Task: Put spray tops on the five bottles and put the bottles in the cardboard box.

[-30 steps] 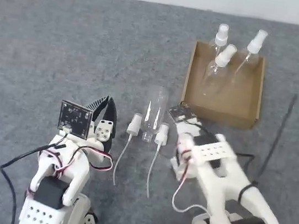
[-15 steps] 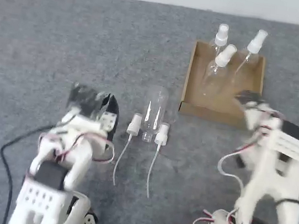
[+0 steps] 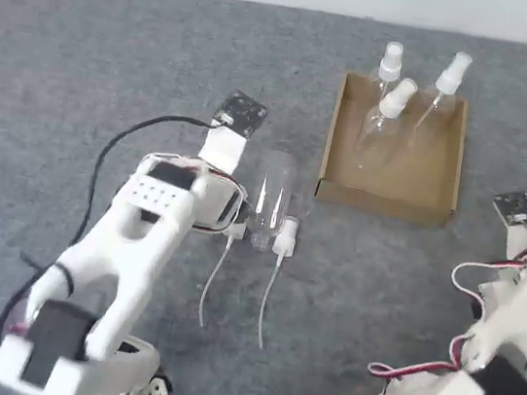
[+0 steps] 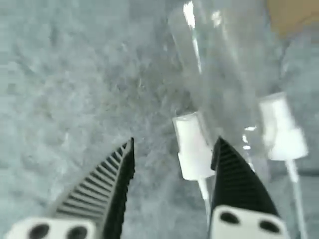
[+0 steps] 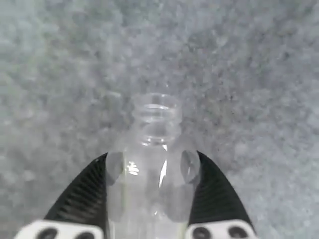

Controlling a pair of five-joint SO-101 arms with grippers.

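The left claw [image 4: 174, 145] is open, with its two black ribbed jaws spread wide. Between them lies a spray top [image 4: 192, 149], white, with a thin tube coming out of one end, close to one jaw and not touching the other. Just beside it lies the second spray top [image 4: 281, 134], of the same white shape. Between these two tops lies the lying bottle [image 3: 271, 199], on its side on the grey, carpet-like counter [image 3: 83, 84]. It is clear and see-through, and its neck carries no top.

The right claw [image 5: 152, 159] is closed on the open-necked bottle [image 5: 154, 124], one jaw on each side of the body. This bottle is also clear, with a threaded round mouth and no top on it. In the high view the right arm is at the right side of the counter, near the corner of the cardboard box [image 3: 385, 205].

The cardboard box is brown and shallow, beyond the lying bottle. In it lie three bottles [image 3: 382, 126], clear, each with a white spray top on, their tops at the far rim.
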